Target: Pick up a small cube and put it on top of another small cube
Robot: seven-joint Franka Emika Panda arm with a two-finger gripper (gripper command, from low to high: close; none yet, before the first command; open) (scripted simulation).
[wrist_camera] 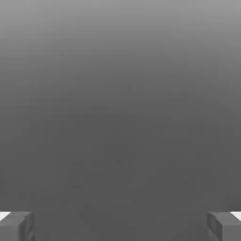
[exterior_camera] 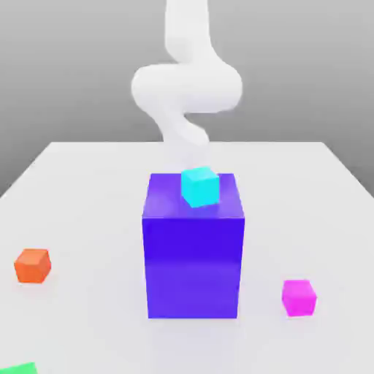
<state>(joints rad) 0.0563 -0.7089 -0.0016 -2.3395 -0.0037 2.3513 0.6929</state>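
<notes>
showing the start of the stacking task: gripper released, its fingertips spread wide with nothing between them. pink cube sits at lower right of the exterior frame; green cube is cut off at the lower left corner. both lie well apart, with the tall blue block and its cyan cube between them. likely risk: the arm striking the block during the carry, or taking the orange cube by mistake.

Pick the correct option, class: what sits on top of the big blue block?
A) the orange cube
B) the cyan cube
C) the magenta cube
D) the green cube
B: the cyan cube rests on the top face of the big blue block.
</notes>
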